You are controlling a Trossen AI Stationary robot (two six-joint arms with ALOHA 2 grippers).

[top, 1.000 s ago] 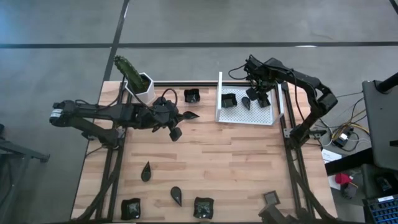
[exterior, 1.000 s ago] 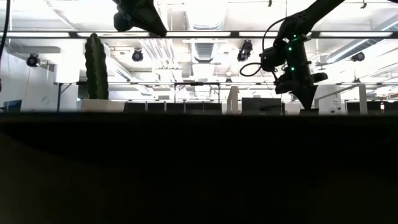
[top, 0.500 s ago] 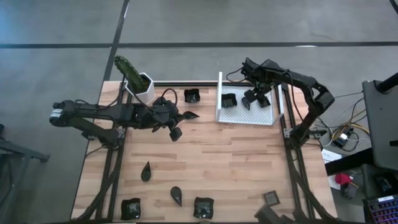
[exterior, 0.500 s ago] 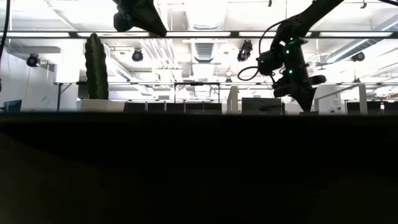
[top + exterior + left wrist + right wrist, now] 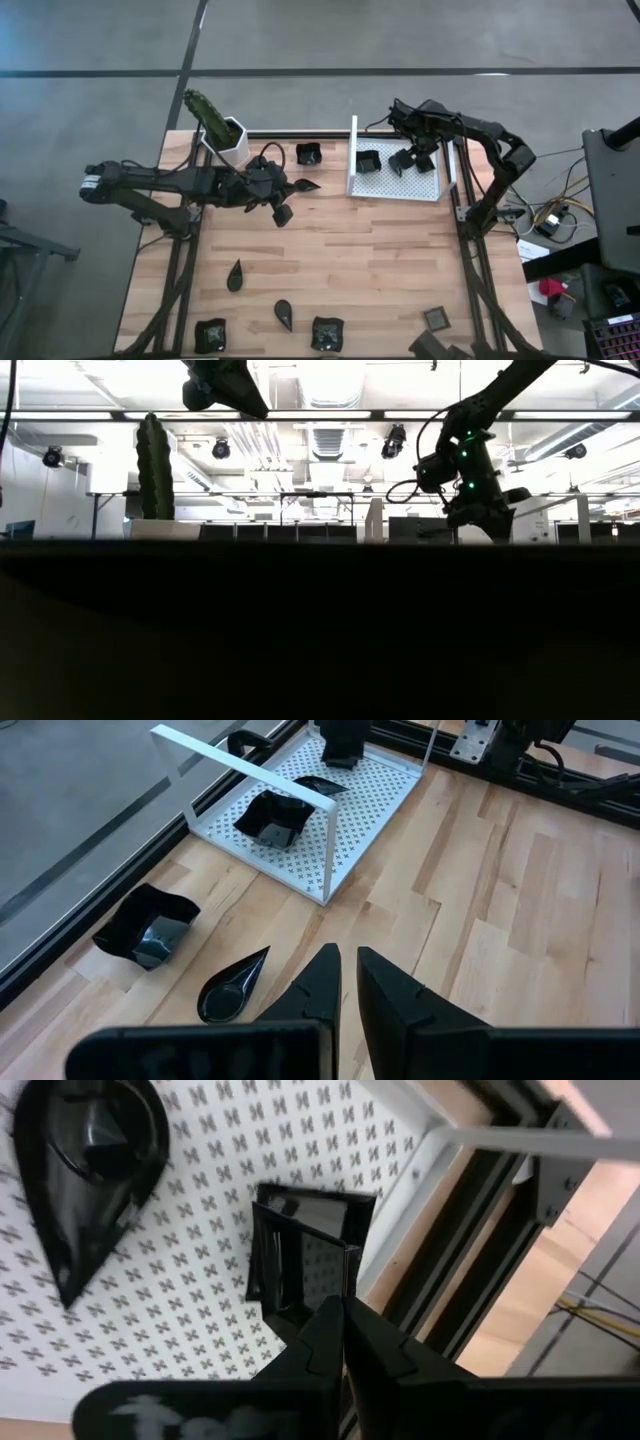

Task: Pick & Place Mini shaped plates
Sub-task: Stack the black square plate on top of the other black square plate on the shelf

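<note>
Here, desk [image 5: 380, 250]: pale wood planks in a dark frame, seen from above; both arms reach over its far half
White tray [image 5: 425, 188]: perforated, at the desk's far right; a square plate [image 5: 369, 160] lies at its left side; the right wrist view shows a teardrop plate [image 5: 85, 1150] flat on the mesh and a square plate [image 5: 305, 1250] tipped on edge near the tray's raised rim
Cactus pot [image 5: 231, 143]: white, at the far left corner, the green cactus leaning outward
Left gripper [image 5: 283, 200]: hovers above the bare wood just right of the pot; jaws a narrow slit apart, nothing between them; a teardrop plate [image 5: 232, 986] lies just beyond the tips, a square plate [image 5: 146, 925] farther along by the desk's edge
Right gripper [image 5: 413, 160]: over the tray; jaws pressed together on the edge of the tipped square plate
Loose plates: teardrop [image 5: 235, 274] and teardrop [image 5: 285, 314] at the near left; squares [image 5: 210, 333] and [image 5: 326, 331] at the near edge; well apart from the tray
</note>
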